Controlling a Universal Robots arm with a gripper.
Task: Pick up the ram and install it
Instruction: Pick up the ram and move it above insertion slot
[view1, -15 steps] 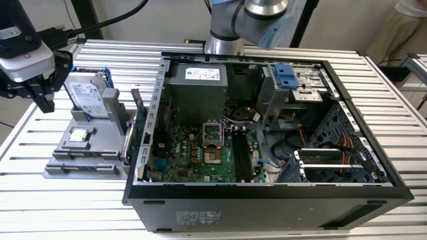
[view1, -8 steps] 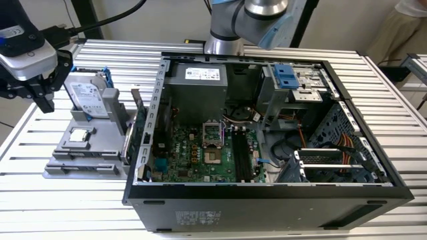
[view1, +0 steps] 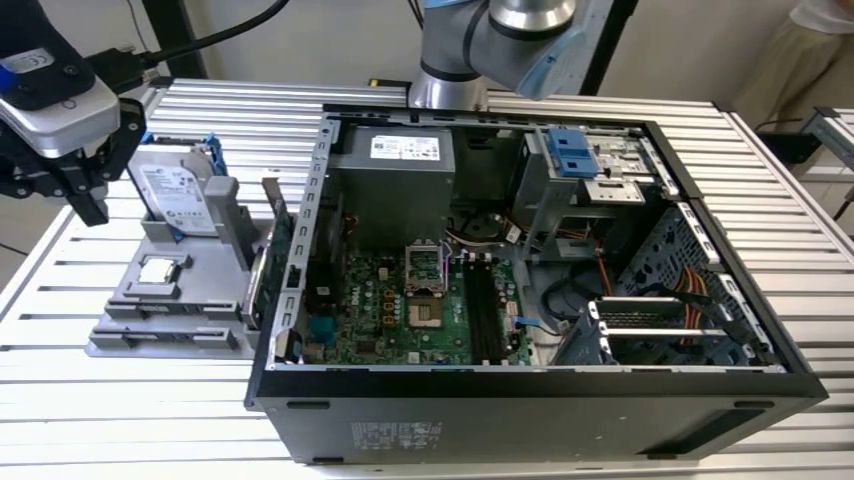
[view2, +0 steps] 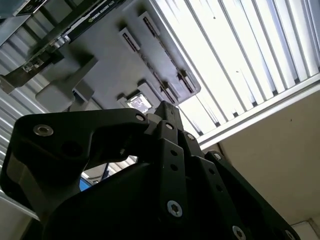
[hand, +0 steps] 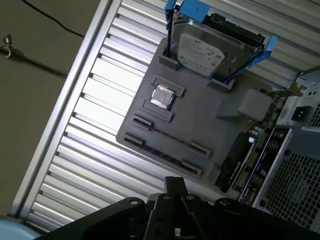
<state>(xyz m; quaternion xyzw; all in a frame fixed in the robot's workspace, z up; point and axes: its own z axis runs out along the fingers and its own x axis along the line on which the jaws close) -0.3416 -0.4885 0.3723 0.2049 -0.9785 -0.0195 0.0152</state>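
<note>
My gripper (view1: 88, 212) hangs at the exterior view's far left, above the table and just left of the grey parts holder (view1: 127, 335). It is shut, with nothing between its fingers; its tip shows in both wrist views (hand: 175, 182) (view2: 166, 106). The ram is in view. In the first wrist view, the holder's (hand: 207, 112) two long narrow slots (hand: 167, 136) show the ram sticks edge-on as thin dark lines. The open computer case (view1: 534, 385) lies on its side to the right, with the green motherboard (view1: 387, 320) and its long black memory slots (view1: 478, 312) exposed.
On the holder stand a silver hard drive (view1: 176, 195) in a blue bracket and a small square silver chip (view1: 159, 268). An upright card (view1: 274, 250) stands between holder and case. The ribbed aluminium table (view1: 134, 420) has an edge close to the holder's left.
</note>
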